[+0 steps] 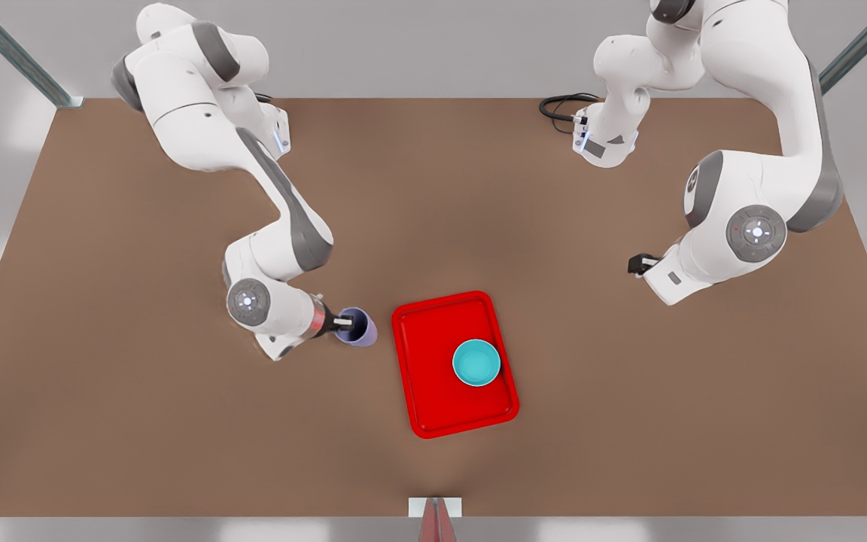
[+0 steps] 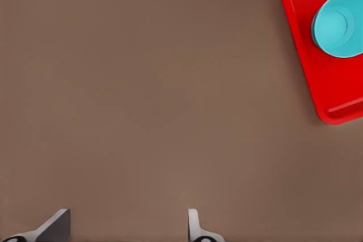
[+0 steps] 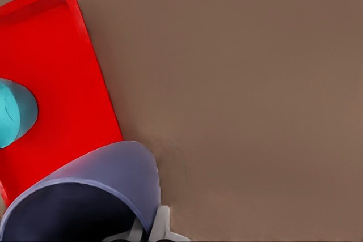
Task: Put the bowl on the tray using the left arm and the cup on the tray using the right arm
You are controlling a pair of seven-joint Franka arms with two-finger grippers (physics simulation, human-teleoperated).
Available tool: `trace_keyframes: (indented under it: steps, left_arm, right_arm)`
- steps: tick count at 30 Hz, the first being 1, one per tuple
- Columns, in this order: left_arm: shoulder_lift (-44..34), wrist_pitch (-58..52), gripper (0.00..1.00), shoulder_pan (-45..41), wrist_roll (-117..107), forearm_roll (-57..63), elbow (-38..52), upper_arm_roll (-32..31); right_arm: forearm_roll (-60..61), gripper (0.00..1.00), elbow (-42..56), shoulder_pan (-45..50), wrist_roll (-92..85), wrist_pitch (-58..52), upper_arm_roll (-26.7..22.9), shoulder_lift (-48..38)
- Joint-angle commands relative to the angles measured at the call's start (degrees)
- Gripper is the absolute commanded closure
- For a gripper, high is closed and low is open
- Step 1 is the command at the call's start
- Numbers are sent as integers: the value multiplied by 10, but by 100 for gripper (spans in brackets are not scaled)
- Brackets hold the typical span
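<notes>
The teal bowl (image 1: pixel 476 362) sits upright on the red tray (image 1: pixel 433 354), toward the side at the front view's right. The lavender cup (image 1: pixel 359 328) is just off the tray's edge at the front view's left, with my right gripper (image 1: pixel 349 324) shut on its rim. In the right wrist view the cup (image 3: pixel 108 179) is close up beside the tray (image 3: pixel 57 72) and bowl (image 3: pixel 14 111). My left gripper (image 1: pixel 638 263) waits at the front view's right, apart from the tray. It is open (image 2: pixel 125 230) over bare table, with the tray (image 2: pixel 329 83) and bowl (image 2: pixel 339 24) farther off.
The brown table (image 1: pixel 177 421) stretches wide around the tray. A black cable (image 1: pixel 560 107) lies at the back by an arm base. A small white and red marker (image 1: pixel 435 512) sits on the front edge. Metal posts (image 1: pixel 19 56) stand at the back corners.
</notes>
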Motion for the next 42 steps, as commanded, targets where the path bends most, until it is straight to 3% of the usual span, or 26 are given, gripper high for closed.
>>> trace_keyframes:
  steps: [1, 11, 20, 22, 23, 24, 33, 35, 40, 42]
  left_arm:
    - [0, 0, 0, 0, 0, 1, 0, 0]
    - [1, 0, 0, 0, 0, 1, 0, 0]
    - [1, 0, 0, 0, 0, 0, 0, -1]
    - [1, 0, 0, 0, 0, 0, 0, 0]
    - [1, 0, 0, 0, 0, 0, 0, 0]
    - [2, 1, 0, 0, 0, 0, 0, -1]
    - [3, 2, 0, 0, 1, -1, 0, 0]
    - [3, 2, 0, 0, 1, -1, 0, 0]
    - [17, -1, 0, -1, -10, -5, 10, -2]
    - [38, -27, 0, -1, -10, -11, 52, -3]
  right_arm:
    - [-3, 79, 8, 6, 5, -1, 0, 8]
    - [-18, 79, 98, 85, 64, 57, 2, 114]
    - [-63, 79, 83, 114, 67, 70, -1, 121]
    - [-65, 64, 83, 113, 64, 70, -1, 123]
    - [-69, 36, 83, 113, 67, 70, -1, 125]
    - [-71, 21, 83, 113, 67, 70, -1, 125]
    - [-71, 19, 83, 113, 67, 70, -1, 125]
    - [-71, 3, 85, 88, 67, 62, -4, 102]
    - [-80, 0, 75, -108, -41, -159, -14, -130]
    - [-77, 0, 66, -135, -100, -249, -50, -208]
